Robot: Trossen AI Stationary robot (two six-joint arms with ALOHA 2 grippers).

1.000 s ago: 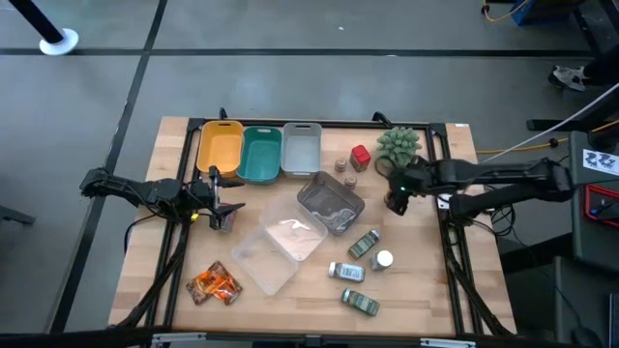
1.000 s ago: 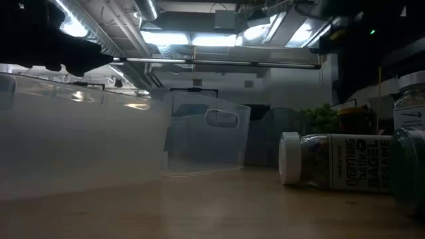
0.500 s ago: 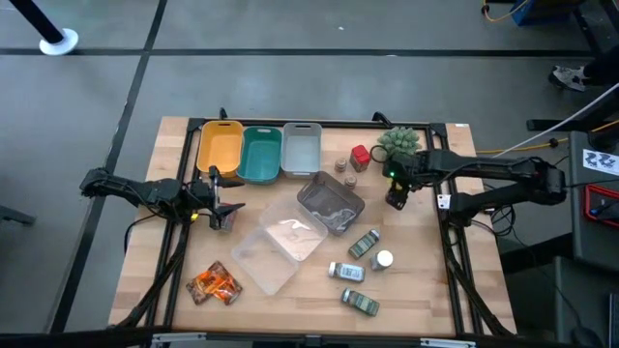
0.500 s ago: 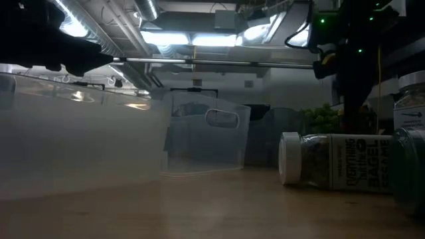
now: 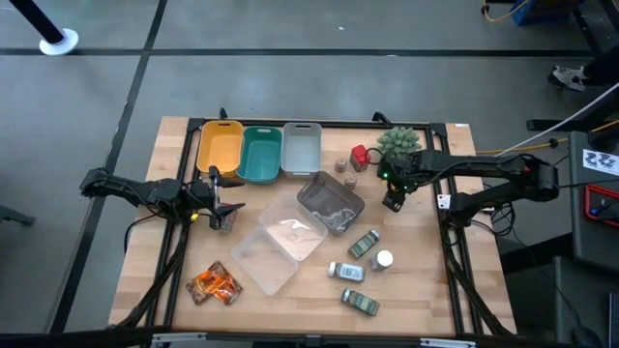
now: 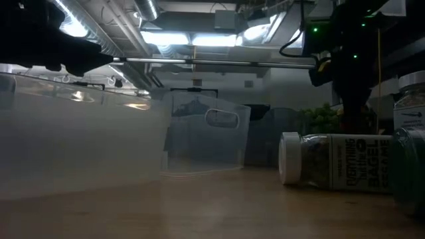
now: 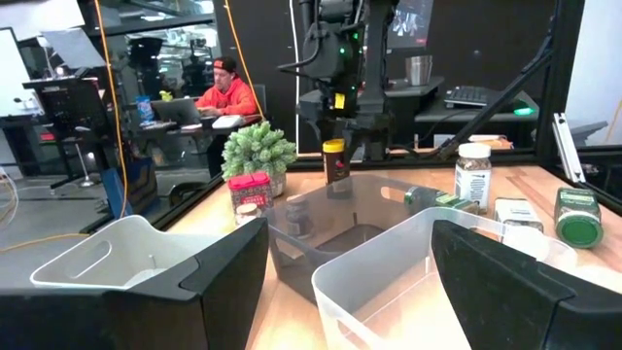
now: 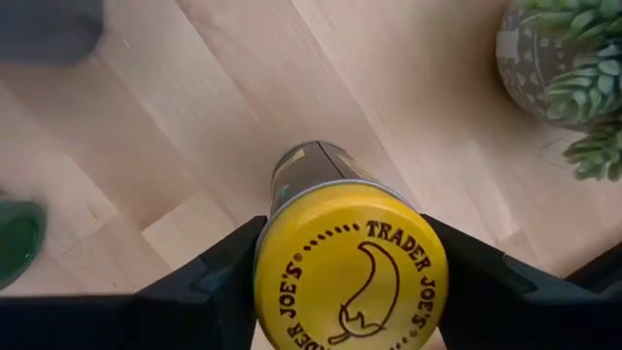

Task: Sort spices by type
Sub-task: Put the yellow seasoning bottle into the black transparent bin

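The yellow-lidded jar [image 8: 348, 264] stands upright on the table near the spiky plant [image 5: 398, 145], and my right gripper [image 5: 392, 198] points down over it, its fingers closed on either side of the lid. The high view hides the jar under the gripper. My left gripper [image 5: 221, 208] waits open and level at the table's left. Orange foil packets [image 5: 215, 283] lie front left. A red cube [image 5: 360, 157] and tiny brown jars [image 5: 344, 169] sit at the back. Green-labelled jars [image 5: 364, 244] and white-capped bottles [image 5: 345, 272] lie front right. My right gripper has the jar's yellow lid [image 8: 282, 282] pinched between its two fingers [image 8: 219, 267], one on each side of the rim. It comes from above, pointing down. The jar is upright below the fingers, its brown body [image 7: 335, 167] standing on the table.
Yellow [image 5: 220, 150], teal [image 5: 259, 153] and grey [image 5: 301, 150] bins line the far edge. A dark clear tray [image 5: 331, 203] and a larger clear tray [image 5: 280, 246] lie mid-table, just left of the right gripper. A person sits at a desk beyond the table.
My right gripper has sunk and shifted a little toward the table's left and far edge, tipping steeper over the jar; in the low view its arm has come in from the right. The left arm has kept still.
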